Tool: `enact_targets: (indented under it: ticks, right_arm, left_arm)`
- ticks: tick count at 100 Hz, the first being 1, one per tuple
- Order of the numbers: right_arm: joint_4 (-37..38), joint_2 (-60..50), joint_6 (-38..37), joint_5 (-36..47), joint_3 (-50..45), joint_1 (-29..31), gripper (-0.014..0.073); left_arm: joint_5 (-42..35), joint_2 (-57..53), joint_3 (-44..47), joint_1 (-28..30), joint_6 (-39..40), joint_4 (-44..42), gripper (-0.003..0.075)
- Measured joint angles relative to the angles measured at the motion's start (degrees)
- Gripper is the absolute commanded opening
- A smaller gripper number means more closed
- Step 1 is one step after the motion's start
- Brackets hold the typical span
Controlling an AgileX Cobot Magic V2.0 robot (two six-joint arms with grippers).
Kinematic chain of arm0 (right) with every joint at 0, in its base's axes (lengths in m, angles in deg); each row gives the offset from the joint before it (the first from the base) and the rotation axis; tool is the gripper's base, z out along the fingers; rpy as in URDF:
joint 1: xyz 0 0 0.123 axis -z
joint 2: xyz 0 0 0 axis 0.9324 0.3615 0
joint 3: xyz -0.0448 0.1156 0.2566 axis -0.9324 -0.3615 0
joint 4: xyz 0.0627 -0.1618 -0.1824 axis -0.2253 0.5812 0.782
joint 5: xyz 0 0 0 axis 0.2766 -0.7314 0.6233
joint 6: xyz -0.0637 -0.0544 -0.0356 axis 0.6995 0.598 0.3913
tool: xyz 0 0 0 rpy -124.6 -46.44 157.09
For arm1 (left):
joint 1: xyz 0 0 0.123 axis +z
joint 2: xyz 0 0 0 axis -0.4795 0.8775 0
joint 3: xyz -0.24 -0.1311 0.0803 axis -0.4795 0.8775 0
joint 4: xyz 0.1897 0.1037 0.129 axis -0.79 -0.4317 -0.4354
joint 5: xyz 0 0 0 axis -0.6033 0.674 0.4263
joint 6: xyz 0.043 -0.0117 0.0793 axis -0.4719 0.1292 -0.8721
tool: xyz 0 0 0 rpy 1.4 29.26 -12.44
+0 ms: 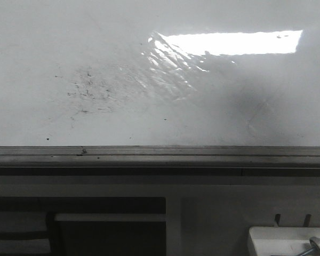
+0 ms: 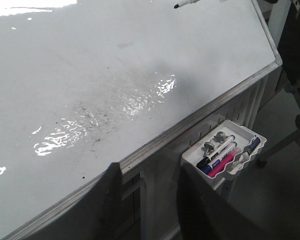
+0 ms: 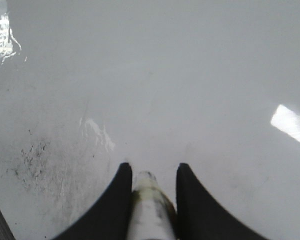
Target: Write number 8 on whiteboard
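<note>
The whiteboard (image 1: pixel 149 96) fills the upper part of the front view, with grey smudges (image 1: pixel 88 88) and bright glare (image 1: pixel 229 42); I see no number 8 on it; the right claw (image 3: pixel 151 172) is shut tight on a marker (image 3: pixel 147 210) above the board; the left claw (image 2: pixel 147 175) is open beside the board's edge, near a white tray (image 2: pixel 240 167) of markers.

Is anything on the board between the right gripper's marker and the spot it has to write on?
Nothing visible does. The right gripper holds a marker over bare whiteboard; only faint smudges lie off to one side.
</note>
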Motion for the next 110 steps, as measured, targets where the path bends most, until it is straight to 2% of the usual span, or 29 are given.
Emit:
enact_targets:
  ticks: [47,95,110]
  right_arm:
    - [-0.22,6.71,0.11,-0.11,0.00,4.88,-0.0064]
    - [-3.08,12.14,0.11,0.36,0.00,5.01,-0.0064]
    - [-3.21,13.04,0.11,-2.35,0.00,5.01,-0.0064]
  left_arm:
    - [-3.38,0.00,0.00,0.00,0.00,0.56,0.0237]
    - [-4.54,0.00,0.00,0.00,0.00,0.59,0.0237]
    - [-4.54,0.00,0.00,0.00,0.04,0.59,0.0237]
